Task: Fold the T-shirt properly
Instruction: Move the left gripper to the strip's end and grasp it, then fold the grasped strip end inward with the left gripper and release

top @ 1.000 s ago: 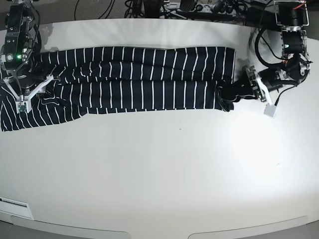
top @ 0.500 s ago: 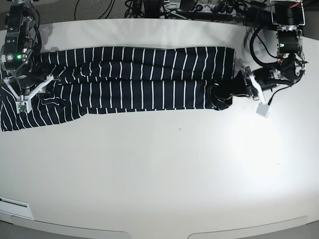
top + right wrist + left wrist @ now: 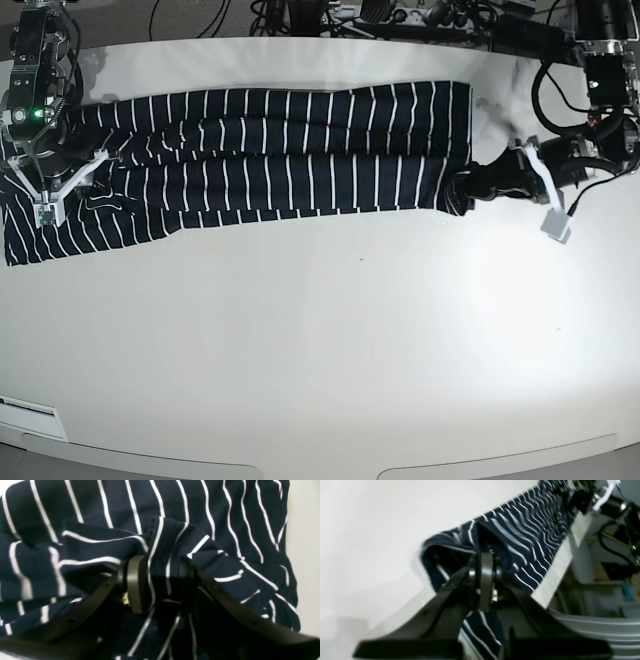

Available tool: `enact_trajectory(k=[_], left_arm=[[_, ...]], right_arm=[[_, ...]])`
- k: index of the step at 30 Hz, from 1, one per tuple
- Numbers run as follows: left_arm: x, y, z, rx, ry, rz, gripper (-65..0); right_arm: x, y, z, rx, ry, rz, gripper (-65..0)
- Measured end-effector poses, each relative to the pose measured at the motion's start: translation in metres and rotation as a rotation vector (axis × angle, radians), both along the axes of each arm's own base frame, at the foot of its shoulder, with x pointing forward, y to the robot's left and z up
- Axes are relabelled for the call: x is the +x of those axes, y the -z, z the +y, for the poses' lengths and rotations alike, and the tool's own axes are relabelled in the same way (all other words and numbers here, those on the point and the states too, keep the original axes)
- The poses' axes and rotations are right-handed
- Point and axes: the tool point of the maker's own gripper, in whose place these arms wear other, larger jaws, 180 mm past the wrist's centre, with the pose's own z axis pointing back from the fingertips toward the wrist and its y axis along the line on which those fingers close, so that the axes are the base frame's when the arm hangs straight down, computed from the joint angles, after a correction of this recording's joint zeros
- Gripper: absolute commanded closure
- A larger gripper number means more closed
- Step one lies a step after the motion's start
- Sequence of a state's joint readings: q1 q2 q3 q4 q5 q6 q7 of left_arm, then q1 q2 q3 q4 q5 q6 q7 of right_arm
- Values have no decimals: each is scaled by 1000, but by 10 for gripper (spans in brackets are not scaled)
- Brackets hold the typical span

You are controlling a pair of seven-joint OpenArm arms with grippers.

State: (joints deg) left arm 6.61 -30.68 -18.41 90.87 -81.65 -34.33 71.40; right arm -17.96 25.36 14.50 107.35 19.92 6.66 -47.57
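Jaws, left gripper [image 3: 486, 562]: pressed together on a pinched fold of the T-shirt [image 3: 270, 150]. In the left wrist view the dark fingers [image 3: 487, 580] meet on a peak of navy cloth; striped fabric rises above them and a further flap hangs below, between the finger arms.

Jaws, right gripper [image 3: 160, 580]: part open around a bunched ridge of the T-shirt. In the right wrist view one pad [image 3: 136, 582] sits on one side of the raised fold and the opposite finger on the other, with a white stripe running down the cloth lying loose between them. Wrinkled fabric surrounds both fingers on all sides.

T-shirt: dark navy with thin white stripes, lying as a long band on the white table [image 3: 330, 340], along the table's far portion. In the base view it runs from the right gripper [image 3: 48, 195] at the picture's left to the left gripper [image 3: 468, 190] at the picture's right.

T-shirt, end by the left gripper: the near corner is gathered into a small dark clump at the fingertips, lifted slightly from the table.

T-shirt, end by the right gripper: broader, spreading toward the table's near side beyond the gripper, with creases around the fingers.

Table, near the T-shirt's far edge: black cables [image 3: 330, 15] behind the table rim.
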Motion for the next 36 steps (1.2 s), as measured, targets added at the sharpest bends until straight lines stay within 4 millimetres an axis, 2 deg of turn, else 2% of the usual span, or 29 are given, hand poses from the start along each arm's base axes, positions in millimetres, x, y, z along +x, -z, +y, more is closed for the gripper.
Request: enact_trajectory(k=[5,10,12,13,14,17,18,19,24,25,26,27,28,29,33,36], left_arm=[[11,-15,22,15,-67,-56,0],[12,-16,24,20,-70,-60,0],[11,-16,24,19,-67,-57,0],[11,-17,23,12,-65,-57,-26],[10,-18,22,5,-62,-56,-84],[3,-13,22,14,-41,-27,-290],[1,-11,22,17,-36,-16,-339],[-3,-8,22,19,-35,-5,-360],[-17,3,22,23,-33,42,-360],[-19,5,22,25,-33,49,-360],[-20,7,23,31,-32,55,-360],[-21,8,23,31,-33,59,-360],[-21,8,23,31,-33,59,-360],[-21,8,23,31,-36,60,-360],[-17,9,32,35,-102,85,-360],[-9,2,42,-1,-195,70,-360]], right_arm=[[0,0,2,-1,-19,1,-251],[1,0,3,1,-24,-1,-251],[6,-2,12,40,-58,-12,-251],[9,-4,19,69,-81,-22,-251],[13,-7,23,86,-97,-33,-251],[19,-16,29,86,-124,-63,-251],[19,-18,30,83,-132,-69,-251],[19,-19,31,82,-138,-71,-251],[23,-32,37,73,-159,-107,-250],[24,-35,38,71,-165,-114,-230],[24,-38,40,64,-181,-119,-189],[25,-40,43,62,-198,-124,-118],[25,-42,45,60,-209,-127,-18],[24,-41,46,62,-219,-124,0],[14,-29,37,44,-183,-80,0],[3,-4,26,59,-136,4,0]])
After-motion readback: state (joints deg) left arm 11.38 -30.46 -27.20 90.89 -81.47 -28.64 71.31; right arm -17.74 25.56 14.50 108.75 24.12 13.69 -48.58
